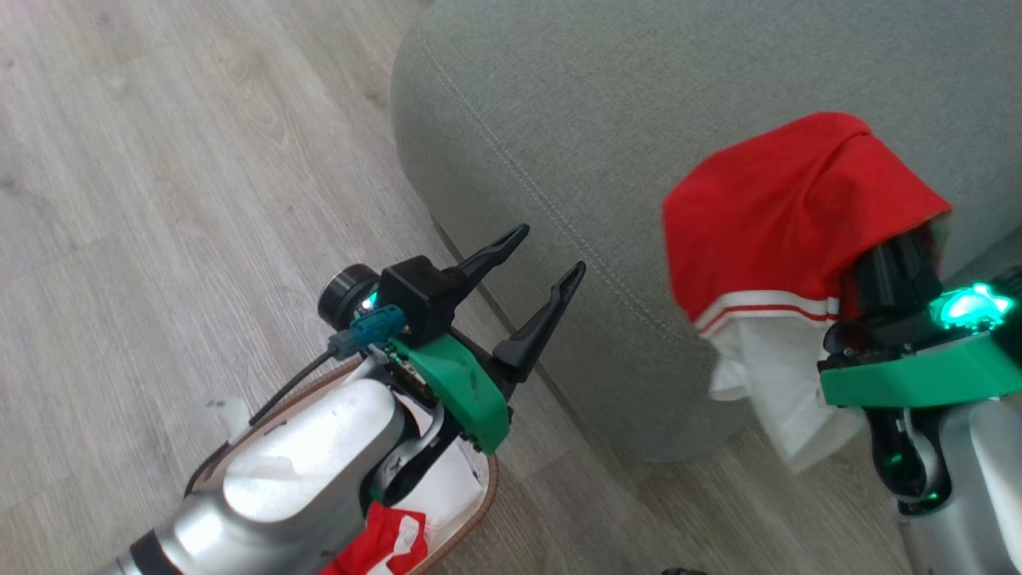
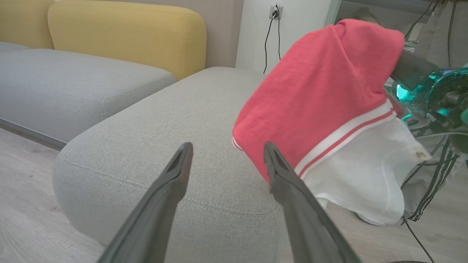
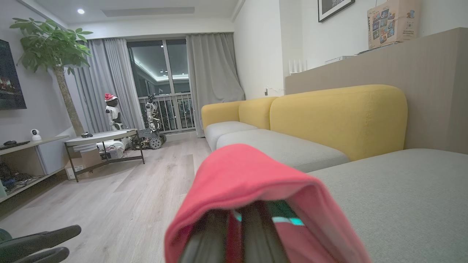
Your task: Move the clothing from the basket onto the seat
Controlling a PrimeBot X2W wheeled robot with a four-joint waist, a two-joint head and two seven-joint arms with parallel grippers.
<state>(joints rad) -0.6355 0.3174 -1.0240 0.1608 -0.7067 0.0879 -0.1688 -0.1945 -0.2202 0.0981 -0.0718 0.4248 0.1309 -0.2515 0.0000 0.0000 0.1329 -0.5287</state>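
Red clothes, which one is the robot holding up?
The bright red fabric garment with white stripes and a white panel, draped over the shut right gripper near the grey-green sofa seat. The other red-and-white garment lies in the cream plastic basket.

red garment (image 1: pixel 782 200) hangs raised by seat (image 1: pixel 559 120) edge | another garment (image 1: pixel 387 543) in basket (image 1: pixel 489 489)
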